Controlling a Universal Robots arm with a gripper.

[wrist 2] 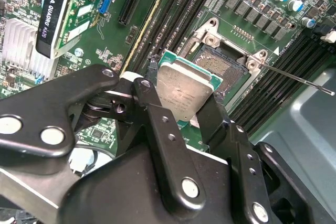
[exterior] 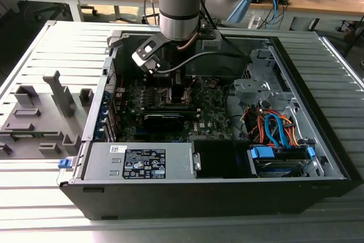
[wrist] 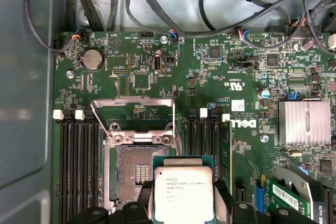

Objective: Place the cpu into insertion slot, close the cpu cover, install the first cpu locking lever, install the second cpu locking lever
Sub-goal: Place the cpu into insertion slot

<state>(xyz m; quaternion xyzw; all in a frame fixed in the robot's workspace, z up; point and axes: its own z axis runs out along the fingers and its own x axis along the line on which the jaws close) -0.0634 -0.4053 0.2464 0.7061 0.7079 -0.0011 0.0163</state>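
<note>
Silver-grey metal face up, the cpu (wrist 2: 186,88) is clamped between the two black fingers (wrist 2: 157,129) of the gripper (wrist 2: 181,97). The fingers bear on two opposite edges of the chip and are closed in to its width. In the second wrist view the chip sits at the fingertips, with its green edge showing along the far side.

Position against the socket: in the first wrist view the cpu overlaps one corner of the insertion slot (wrist: 137,174) and is offset from it toward the neighbouring memory slots (wrist: 207,140). Most of the slot's dark contact field is uncovered. The chip is not seated. Whether it touches the slot rim cannot be told.

The cpu cover (wrist: 132,99) is swung open on the side of the slot away from the gripper, and the board is visible through its cut-out centre. One locking lever (wrist 2: 299,81), a thin metal rod, is released and sticks out sideways from a corner of the socket over the long black slots.

In the exterior view the arm (exterior: 179,4) reaches down into the open computer case (exterior: 216,194). There the gripper is low over the green circuit board (exterior: 213,115), near its middle
</note>
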